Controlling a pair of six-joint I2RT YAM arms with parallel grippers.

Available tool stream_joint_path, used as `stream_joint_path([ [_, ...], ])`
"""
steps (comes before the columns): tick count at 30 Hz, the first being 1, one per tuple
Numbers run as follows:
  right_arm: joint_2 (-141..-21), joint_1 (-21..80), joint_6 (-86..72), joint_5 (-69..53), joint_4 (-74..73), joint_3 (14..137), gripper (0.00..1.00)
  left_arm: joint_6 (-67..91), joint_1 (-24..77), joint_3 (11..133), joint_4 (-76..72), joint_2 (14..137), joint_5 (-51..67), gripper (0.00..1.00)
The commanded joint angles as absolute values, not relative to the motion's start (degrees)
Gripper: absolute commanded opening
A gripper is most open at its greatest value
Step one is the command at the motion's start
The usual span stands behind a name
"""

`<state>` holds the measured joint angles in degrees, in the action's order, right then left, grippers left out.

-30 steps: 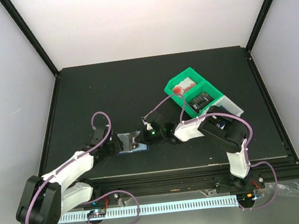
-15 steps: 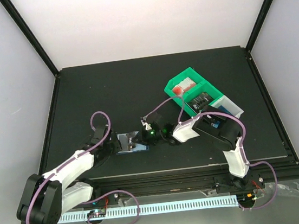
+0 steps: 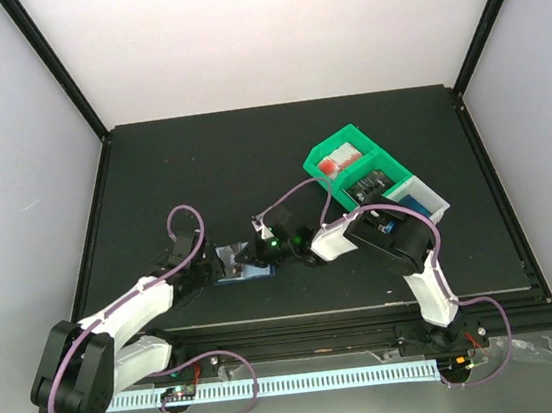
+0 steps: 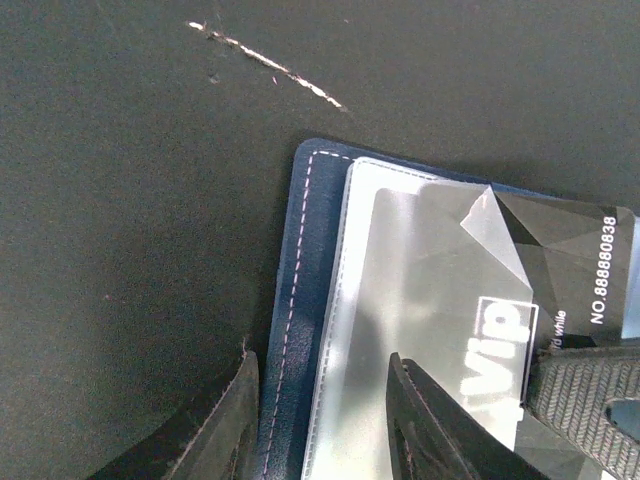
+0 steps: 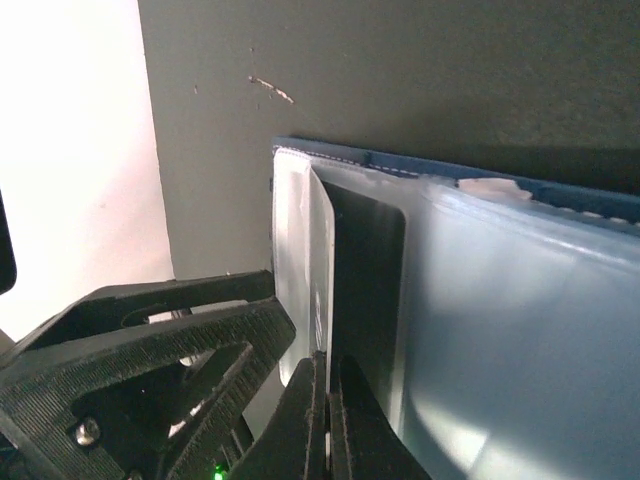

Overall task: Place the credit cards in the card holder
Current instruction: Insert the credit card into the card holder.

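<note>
Now — right gripper (image 5: 330,375) pinches credit card (image 5: 365,270); left gripper (image 4: 320,375) straddles card holder (image 4: 305,230).

Black table (image 3: 200,165) carries green bin (image 3: 320,183) and, seemingly opened, card holder (image 4: 300,300).

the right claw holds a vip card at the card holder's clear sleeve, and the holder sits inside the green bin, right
Not quite. The card holder lies flat on the black table, not inside the green bin, which stands apart, further back and to the right. The top external view shows this. The rest holds: the right claw does hold a VIP card at the holder's clear sleeve.
</note>
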<state>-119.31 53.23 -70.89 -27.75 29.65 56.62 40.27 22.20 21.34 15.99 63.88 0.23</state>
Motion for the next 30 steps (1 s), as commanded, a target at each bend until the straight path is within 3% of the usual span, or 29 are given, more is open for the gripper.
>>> stream_joint_path([
  [1,-122.05,53.85,-70.75,-27.57,27.81,58.91,0.01,40.52,21.93,21.97,18.27,64.51,0.90,0.38],
  [17,-120.48,54.67,-64.53,-25.06,21.43,61.01,0.09,41.49,21.95,22.36,22.05,57.74,-3.60,0.39],
  [21,-119.97,54.58,-62.96,-24.66,18.45,61.43,0.01,42.35,21.91,23.11,22.95,55.12,-6.35,0.40],
  [30,-121.12,54.39,-62.56,-27.33,16.12,61.99,0.01,42.59,21.71,24.79,20.51,61.29,-8.56,0.29],
])
